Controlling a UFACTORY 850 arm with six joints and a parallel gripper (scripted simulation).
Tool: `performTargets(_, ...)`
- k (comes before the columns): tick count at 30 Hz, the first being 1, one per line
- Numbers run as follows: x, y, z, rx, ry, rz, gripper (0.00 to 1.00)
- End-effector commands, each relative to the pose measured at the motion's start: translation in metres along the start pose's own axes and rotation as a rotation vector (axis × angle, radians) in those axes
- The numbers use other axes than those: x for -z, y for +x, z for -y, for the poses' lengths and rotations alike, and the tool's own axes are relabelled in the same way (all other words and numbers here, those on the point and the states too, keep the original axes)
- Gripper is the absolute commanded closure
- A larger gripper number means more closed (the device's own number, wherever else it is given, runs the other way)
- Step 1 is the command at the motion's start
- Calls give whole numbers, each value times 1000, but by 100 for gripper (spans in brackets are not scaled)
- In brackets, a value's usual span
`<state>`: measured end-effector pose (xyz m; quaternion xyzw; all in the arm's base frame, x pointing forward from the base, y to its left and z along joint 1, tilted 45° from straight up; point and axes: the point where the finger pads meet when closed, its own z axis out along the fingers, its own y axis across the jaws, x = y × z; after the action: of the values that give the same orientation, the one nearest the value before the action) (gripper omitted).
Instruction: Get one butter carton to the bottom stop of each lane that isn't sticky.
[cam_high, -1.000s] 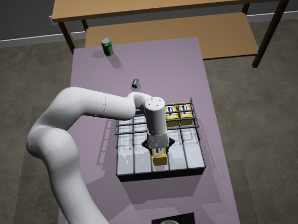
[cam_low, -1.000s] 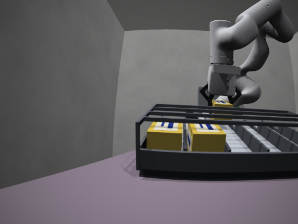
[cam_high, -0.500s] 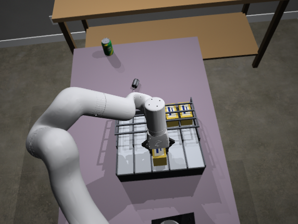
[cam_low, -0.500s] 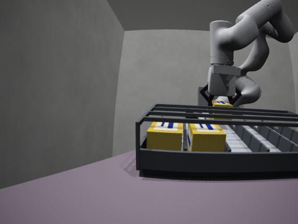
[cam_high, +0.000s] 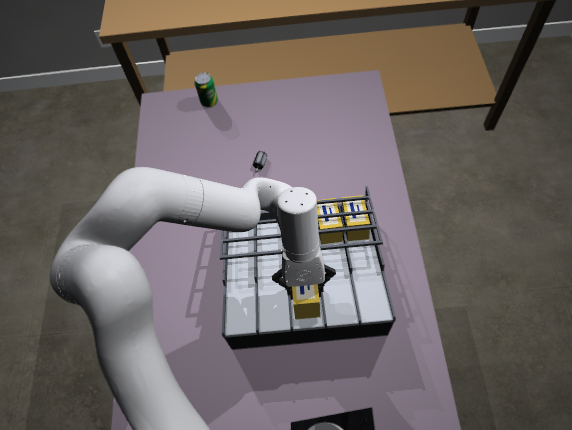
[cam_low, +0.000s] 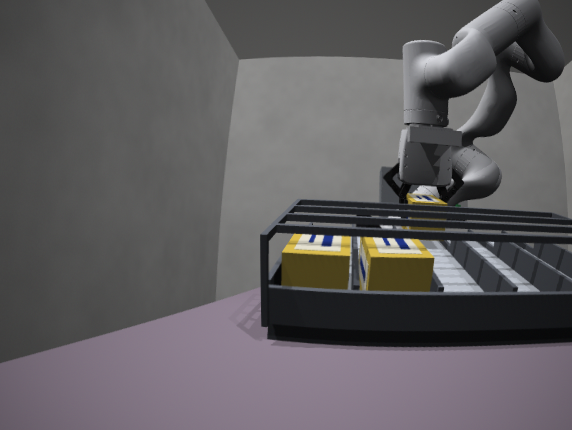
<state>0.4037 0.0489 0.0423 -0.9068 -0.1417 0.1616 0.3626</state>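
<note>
The dark five-lane shelf [cam_high: 306,270] stands on the purple table, and it also shows in the exterior view [cam_low: 420,270]. Two yellow butter cartons [cam_high: 331,217] [cam_high: 358,216] sit side by side at the caged far end, in the two rightmost lanes. In the exterior view they rest against the front stop [cam_low: 316,260] [cam_low: 397,262]. My gripper [cam_high: 303,286] points straight down over the middle lane, near the shelf's near end. It is shut on the third butter carton [cam_high: 306,301], which also shows in the exterior view [cam_low: 426,200]. I cannot tell whether the carton touches the lane.
A green can [cam_high: 206,90] stands at the table's far left. A small dark cylinder [cam_high: 260,160] lies behind the shelf. A wooden two-level table [cam_high: 320,55] stands beyond the purple table. A dark object [cam_high: 332,419] sits at the table's near edge.
</note>
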Motion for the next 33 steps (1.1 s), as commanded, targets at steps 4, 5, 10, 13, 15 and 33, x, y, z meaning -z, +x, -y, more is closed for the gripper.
performTargets(4, 0, 1, 0, 0, -1, -2, 100)
performTargets(5, 0, 1, 0, 0, -1, -2, 100)
performTargets(10, 0, 1, 0, 0, -1, -2, 100)
performTargets(13, 0, 1, 0, 0, -1, -2, 100)
performTargets(15, -3, 1, 0, 0, -1, -2, 100)
performTargets(33, -5, 1, 0, 0, -1, -2, 100)
